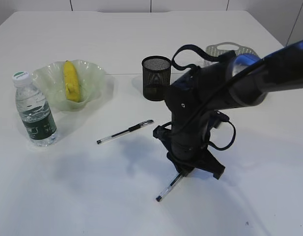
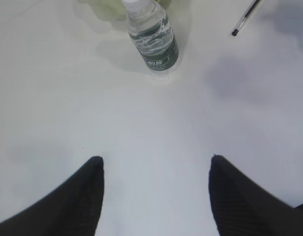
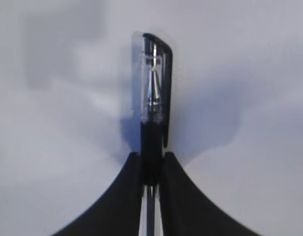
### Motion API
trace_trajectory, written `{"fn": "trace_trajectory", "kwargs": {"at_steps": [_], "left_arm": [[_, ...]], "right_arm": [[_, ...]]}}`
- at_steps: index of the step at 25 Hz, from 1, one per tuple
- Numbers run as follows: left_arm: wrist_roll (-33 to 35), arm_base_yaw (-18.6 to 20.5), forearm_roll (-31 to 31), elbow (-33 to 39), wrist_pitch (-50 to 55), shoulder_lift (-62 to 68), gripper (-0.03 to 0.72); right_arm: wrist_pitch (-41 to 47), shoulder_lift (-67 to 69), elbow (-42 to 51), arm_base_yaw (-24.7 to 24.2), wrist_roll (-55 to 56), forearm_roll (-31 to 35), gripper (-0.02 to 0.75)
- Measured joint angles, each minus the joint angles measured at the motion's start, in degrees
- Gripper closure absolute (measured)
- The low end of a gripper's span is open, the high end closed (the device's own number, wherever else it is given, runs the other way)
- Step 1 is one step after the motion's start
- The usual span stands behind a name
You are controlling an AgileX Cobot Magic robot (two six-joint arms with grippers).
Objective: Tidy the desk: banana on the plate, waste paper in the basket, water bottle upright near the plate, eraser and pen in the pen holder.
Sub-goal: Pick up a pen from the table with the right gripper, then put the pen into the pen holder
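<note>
A yellow banana [image 1: 71,81] lies in the pale green plate [image 1: 94,74]. The water bottle [image 1: 36,110] stands upright just left of the plate, and in the left wrist view the bottle [image 2: 153,42] is far ahead of my open, empty left gripper [image 2: 156,160]. The black mesh pen holder [image 1: 156,77] stands mid-table. One pen [image 1: 125,132] lies loose on the table. My right gripper [image 3: 151,155] is shut on a second pen [image 3: 153,83], whose tip [image 1: 159,198] pokes out below the right gripper [image 1: 183,169]. The eraser and waste paper are out of view.
A pale green perforated basket [image 1: 230,49] sits at the back right, partly hidden behind my right arm [image 1: 225,86]. The loose pen's end [image 2: 245,18] shows at the top right of the left wrist view. The table is white.
</note>
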Motion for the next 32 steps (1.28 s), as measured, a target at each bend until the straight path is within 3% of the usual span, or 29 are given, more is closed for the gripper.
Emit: {"fn": "trace_trajectory", "kwargs": {"at_steps": [16,32], "left_arm": [[0.00,0.00,-0.43,0.00,0.05,0.00,0.214],[0.00,0.00,-1.10,0.00,0.51,0.00,0.214]], "right_arm": [[1.66,0.07,-7.94,0.00,-5.52,-5.88,0.678],[3.49,0.10,-22.65,0.00,-7.24,-29.52,0.679]]}}
